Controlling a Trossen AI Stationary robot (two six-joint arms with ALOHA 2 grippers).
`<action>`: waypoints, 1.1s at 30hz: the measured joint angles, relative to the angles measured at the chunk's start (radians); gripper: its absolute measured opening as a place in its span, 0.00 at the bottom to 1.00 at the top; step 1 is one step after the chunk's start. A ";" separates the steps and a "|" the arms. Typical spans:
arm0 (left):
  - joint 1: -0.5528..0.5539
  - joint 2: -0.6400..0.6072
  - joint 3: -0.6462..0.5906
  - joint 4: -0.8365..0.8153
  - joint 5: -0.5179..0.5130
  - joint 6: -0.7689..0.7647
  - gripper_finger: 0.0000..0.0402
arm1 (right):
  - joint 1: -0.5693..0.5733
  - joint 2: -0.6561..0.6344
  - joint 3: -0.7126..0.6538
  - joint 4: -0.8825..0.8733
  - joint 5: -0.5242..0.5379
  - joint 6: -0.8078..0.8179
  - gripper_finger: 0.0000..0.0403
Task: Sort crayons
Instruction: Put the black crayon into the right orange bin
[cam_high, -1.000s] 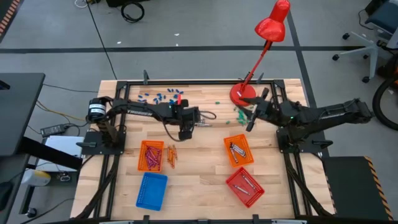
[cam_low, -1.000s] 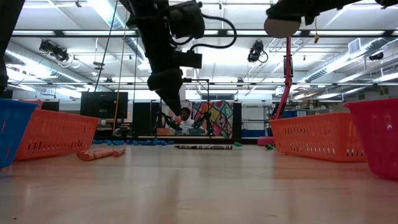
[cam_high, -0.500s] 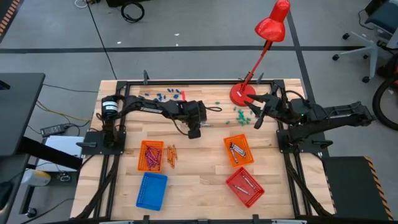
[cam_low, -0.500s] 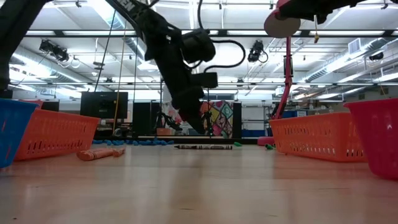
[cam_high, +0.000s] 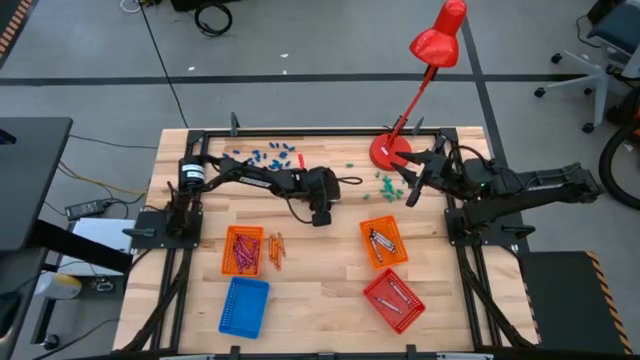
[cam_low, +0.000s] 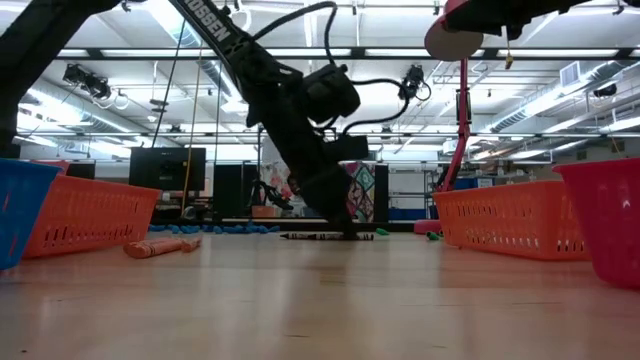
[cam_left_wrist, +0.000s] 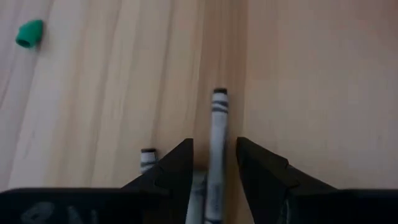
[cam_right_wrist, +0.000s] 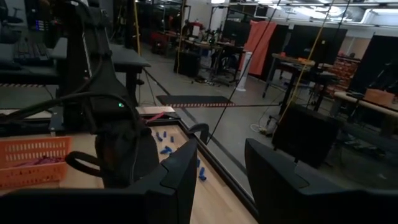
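Fingers (cam_left_wrist: 177, 174) of the left gripper (cam_left_wrist: 214, 171) stand open, straddling a grey crayon (cam_left_wrist: 216, 149) flat on the counter (cam_high: 320, 275) near its middle, positioned for a pinch. Right gripper (cam_high: 408, 190) waits raised near the lamp base (cam_high: 388, 152), fingers parted and empty.

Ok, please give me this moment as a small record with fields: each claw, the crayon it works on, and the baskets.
left claw: open, low over the table middle, fingers either side of a grey crayon
second grey crayon: lies beside it
right claw: open, raised, near the red lamp base
orange baskets: two, crayons inside
red basket: grey crayons inside
blue basket: empty
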 joint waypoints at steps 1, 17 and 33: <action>0.000 0.007 0.000 0.008 0.000 -0.001 0.34 | 0.000 0.001 0.000 0.002 -0.002 0.001 0.35; 0.001 0.022 0.002 0.015 0.081 0.029 0.19 | -0.003 0.011 0.000 0.010 -0.006 -0.002 0.35; -0.017 -0.007 -0.003 -0.016 0.049 0.028 0.10 | -0.005 0.011 0.000 0.009 -0.008 0.005 0.35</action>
